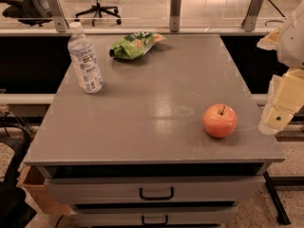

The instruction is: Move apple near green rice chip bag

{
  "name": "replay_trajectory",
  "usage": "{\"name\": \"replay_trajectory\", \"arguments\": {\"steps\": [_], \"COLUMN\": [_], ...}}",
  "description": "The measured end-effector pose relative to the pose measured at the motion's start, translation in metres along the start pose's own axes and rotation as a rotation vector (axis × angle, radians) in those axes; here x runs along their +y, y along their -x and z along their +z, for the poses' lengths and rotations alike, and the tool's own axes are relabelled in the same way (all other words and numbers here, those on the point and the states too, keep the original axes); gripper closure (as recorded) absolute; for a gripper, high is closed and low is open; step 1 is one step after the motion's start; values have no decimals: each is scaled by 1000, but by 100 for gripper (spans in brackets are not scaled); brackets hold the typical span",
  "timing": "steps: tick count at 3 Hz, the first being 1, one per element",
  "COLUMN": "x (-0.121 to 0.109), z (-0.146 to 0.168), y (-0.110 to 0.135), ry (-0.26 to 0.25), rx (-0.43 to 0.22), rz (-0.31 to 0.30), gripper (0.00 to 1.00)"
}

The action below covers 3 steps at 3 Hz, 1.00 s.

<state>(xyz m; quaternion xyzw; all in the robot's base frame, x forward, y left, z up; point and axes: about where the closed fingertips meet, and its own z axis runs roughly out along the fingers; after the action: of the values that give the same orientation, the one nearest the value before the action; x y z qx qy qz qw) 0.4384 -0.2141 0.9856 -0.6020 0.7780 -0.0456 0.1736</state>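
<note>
Off the tabletop's (156,89) near right edge, your hand (280,113), wide open, hung near the apple (220,120), presumably to carry it toward the far-left green rice chip bag (134,45).

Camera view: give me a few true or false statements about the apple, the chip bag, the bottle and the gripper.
The apple touches the green rice chip bag. False: the apple sits front right, the bag at the rear, well apart.
The water bottle stands upright. True.
The gripper holds the apple. False: it hangs to the right of the apple, apart from it.
The green rice chip bag lies right of the water bottle. True.
</note>
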Motion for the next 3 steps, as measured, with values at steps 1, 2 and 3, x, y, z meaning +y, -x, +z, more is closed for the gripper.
{"name": "replay_trajectory", "arguments": {"steps": [1,2,3], "x": [0,-3,1], "z": [0,7,41], "y": [0,0,-24], "ry": [0,-22,-35], "rx": [0,-79,-243], "rz": [0,39,138], "gripper": [0,0,0]}}
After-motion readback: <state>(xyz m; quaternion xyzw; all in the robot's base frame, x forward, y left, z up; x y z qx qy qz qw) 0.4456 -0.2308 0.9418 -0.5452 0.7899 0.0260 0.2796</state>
